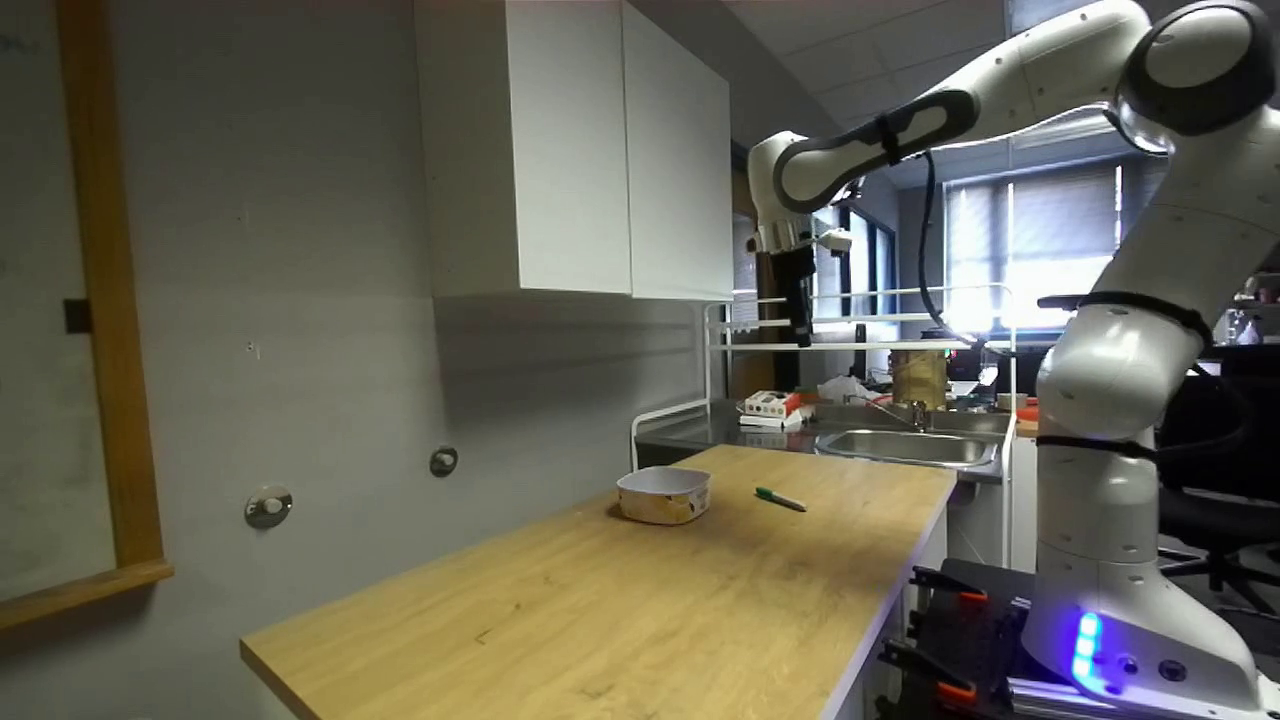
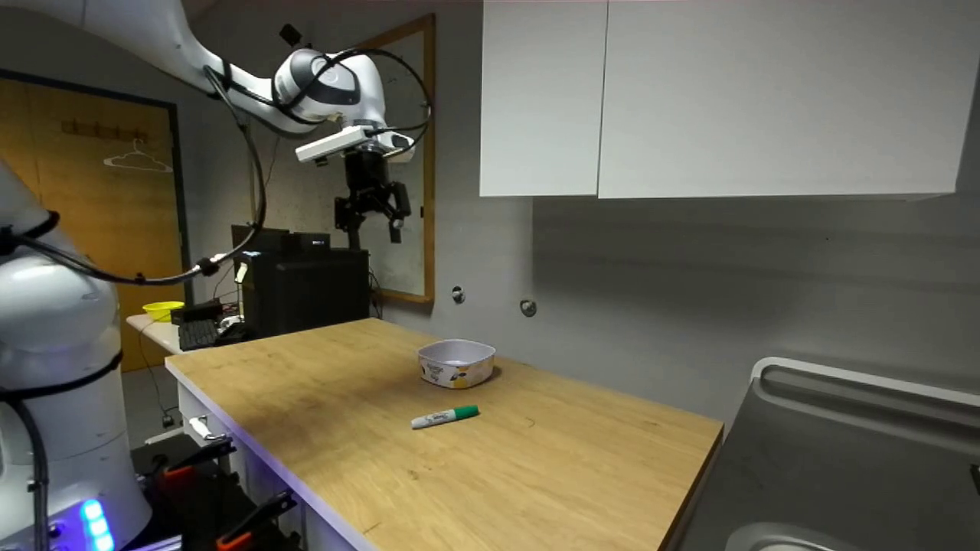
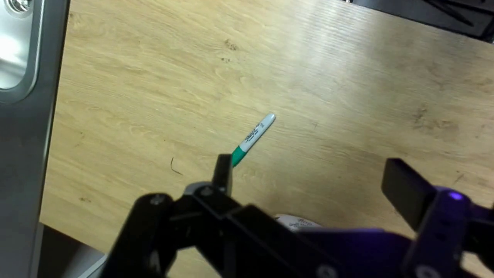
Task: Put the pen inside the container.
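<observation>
The pen is a white marker with a green cap. It lies flat on the wooden counter in both exterior views (image 1: 780, 499) (image 2: 445, 417) and in the wrist view (image 3: 254, 136), where a finger hides the cap's end. The container is a low, white, bowl-like dish with printed sides, upright beside the pen and apart from it, in both exterior views (image 1: 660, 507) (image 2: 452, 375). Only a bit of its side shows in the wrist view (image 3: 295, 221), behind the gripper. My gripper (image 2: 375, 233) is open and empty, pointing down high above the counter, also in the wrist view (image 3: 310, 175).
The wooden counter (image 1: 560, 610) runs along a grey wall. White wall cabinets (image 2: 720, 99) hang above it. A steel sink (image 1: 905, 447) and a white rack (image 1: 860, 346) adjoin one end. A black computer case (image 2: 306, 295) stands beyond the other end.
</observation>
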You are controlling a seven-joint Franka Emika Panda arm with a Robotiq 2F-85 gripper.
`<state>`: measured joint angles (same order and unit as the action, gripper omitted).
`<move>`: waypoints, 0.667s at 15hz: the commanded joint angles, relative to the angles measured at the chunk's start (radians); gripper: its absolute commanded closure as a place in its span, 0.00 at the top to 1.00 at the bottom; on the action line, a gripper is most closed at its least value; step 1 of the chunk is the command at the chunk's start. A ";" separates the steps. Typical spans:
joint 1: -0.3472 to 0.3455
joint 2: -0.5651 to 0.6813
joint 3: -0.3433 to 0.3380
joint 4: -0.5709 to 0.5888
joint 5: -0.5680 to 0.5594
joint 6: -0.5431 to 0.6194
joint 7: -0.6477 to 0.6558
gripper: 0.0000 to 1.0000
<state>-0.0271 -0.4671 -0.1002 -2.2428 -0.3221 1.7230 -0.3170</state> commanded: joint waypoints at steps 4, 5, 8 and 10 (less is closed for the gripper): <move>-0.037 0.428 -0.060 0.344 0.072 -0.053 -0.068 1.00; -0.050 0.476 -0.068 0.379 0.094 -0.060 -0.088 1.00; -0.100 0.606 -0.081 0.457 0.168 -0.077 -0.145 1.00; -0.136 0.674 -0.079 0.498 0.206 -0.088 -0.170 1.00</move>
<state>-0.1200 0.0909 -0.1790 -1.8503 -0.1764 1.6853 -0.4325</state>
